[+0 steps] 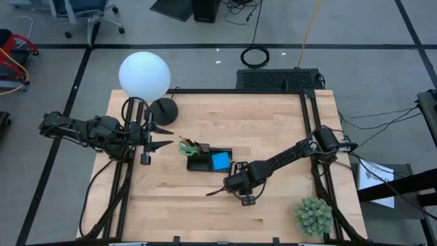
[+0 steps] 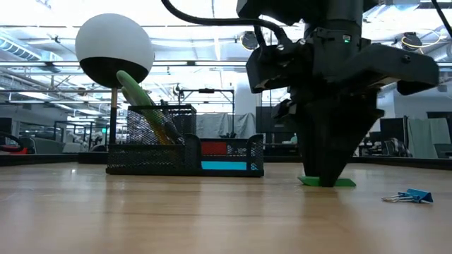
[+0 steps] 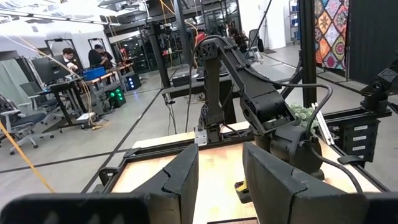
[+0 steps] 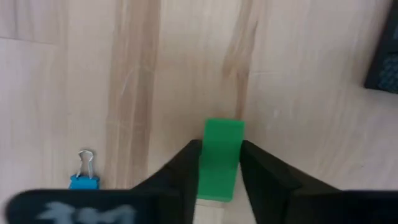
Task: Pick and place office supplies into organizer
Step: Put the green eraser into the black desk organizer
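Near the lens, flat on the table (image 4: pixel 62 74): a green eraser (image 4: pixel 219 158) with the right gripper (image 4: pixel 219 168) straddling it, fingers (image 4: pixel 180 171) against both long sides and seemingly clamped on it, though not yet lifted. Further left, left gripper (image 1: pixel 158 137) idle above the table edge beside the lamp (image 1: pixel 144 74), jaws parted and empty; then the organizer (image 1: pixel 209 161), sticky pad (image 1: pixel 220 161) and scissors (image 1: pixel 186 145) inside; rightmost a blue binder clip (image 2: pixel 409 196). Probably light, rubbery, slightly yielding, grippy rather than slick; best pinched mid-length across the narrow width.

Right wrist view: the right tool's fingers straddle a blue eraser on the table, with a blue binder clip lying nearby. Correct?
Not quite. The eraser between the right tool fingers is green, as the right wrist view shows. The binder clip nearby is blue.
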